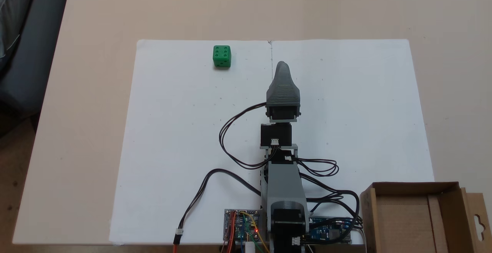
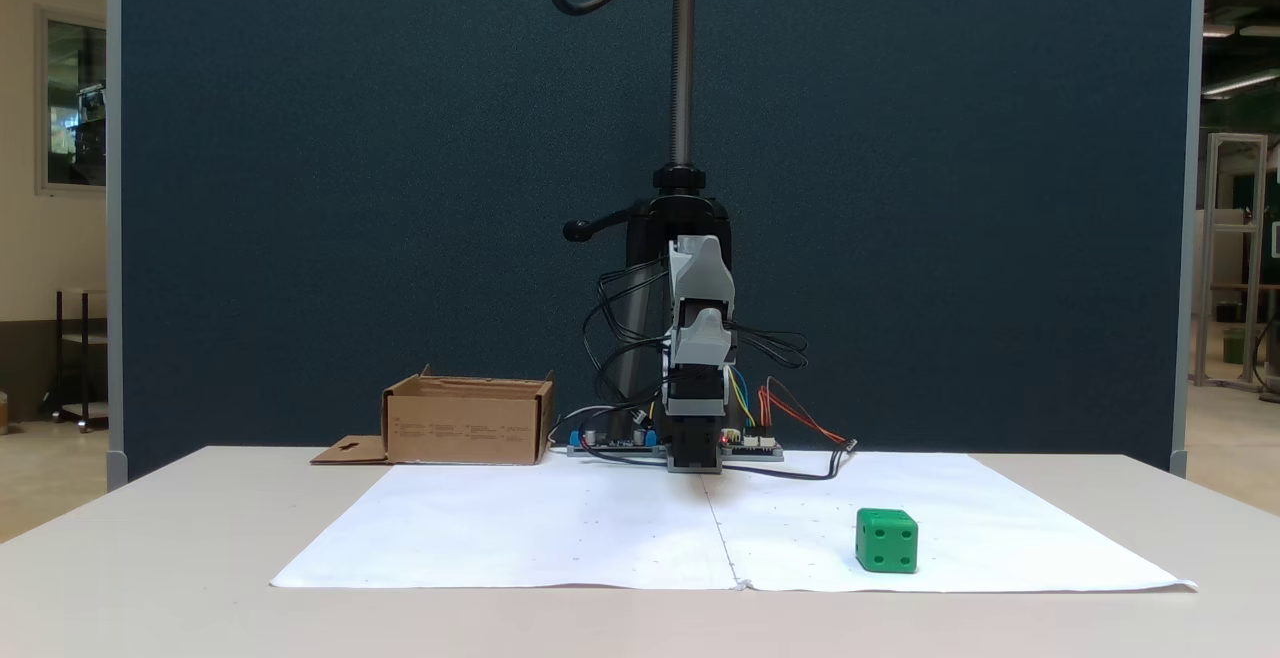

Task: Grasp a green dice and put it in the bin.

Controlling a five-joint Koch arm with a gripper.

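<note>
Here my gripper [image 1: 282, 65] shows one tip from above, jaws stacked, so can't tell if apart or together. Green dice [image 2: 887, 540] sits on white paper [image 1: 184, 137], well apart from me, six pips up in the top-down fixed view, four facing the front cam. Bin [image 1: 413, 214] by my base; its print is unreadable.

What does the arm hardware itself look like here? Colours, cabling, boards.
Grey 3D-printed links with black servo blocks between them. The gripper is dark grey, ribbed on top and tapers to a rounded tip. Black cables loop loosely beside the arm. At the base sit exposed controller boards with a lit red LED and red, orange, yellow and green wires.
</note>
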